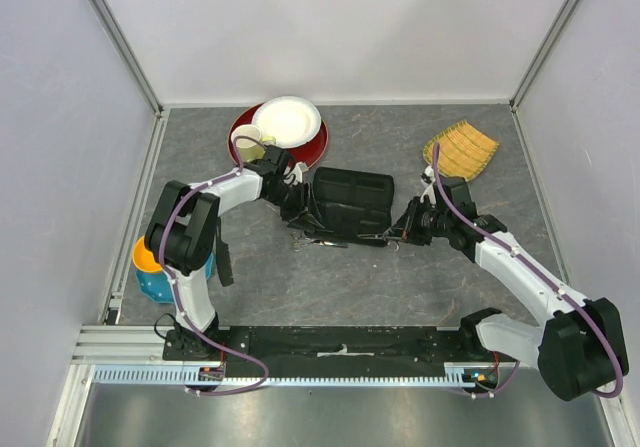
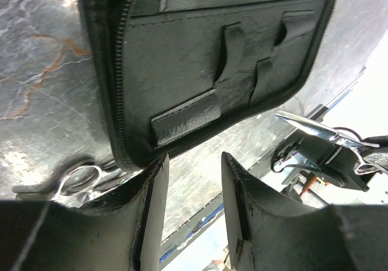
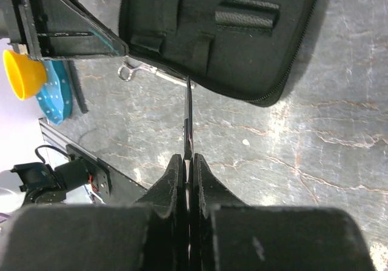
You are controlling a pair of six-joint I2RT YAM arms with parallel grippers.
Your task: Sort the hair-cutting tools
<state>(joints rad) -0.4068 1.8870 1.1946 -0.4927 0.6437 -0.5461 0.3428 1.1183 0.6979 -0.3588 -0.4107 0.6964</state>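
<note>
— Two arms reach over the bench (image 1: 300, 297), and we count one pair of scissors (image 3: 130, 71) lying on it. Where exactly do we place them?

— We see them flat near the bench's middle, ring handles toward its left edge. The blades run along the near rim of the open black case (image 3: 230, 40), touching it or tucked just under; we cannot tell which.

— And the left gripper (image 2: 194, 162)?

— Its jaws stand spread, with nothing between them. We find it low at the case's near left corner, one finger (image 2: 151, 210) just beside the zip and close to the scissors' rings.

— What of the right gripper (image 3: 189, 159)?

— Pressed together on a thin tool (image 3: 188, 110), which sticks out ahead of it with its tip near the case's rim. From its own wrist we see the tool edge-on and dark; from the left wrist it shines silver. Comb or blade, we cannot say.

— Anything else we should note?

— A blue bowl (image 1: 150, 285) holding a yellow cup (image 1: 145, 257) sits at the bench's left edge. Stacked plates (image 1: 287, 120) and a woven yellow piece (image 1: 460, 150) lie toward the far edge.
</note>
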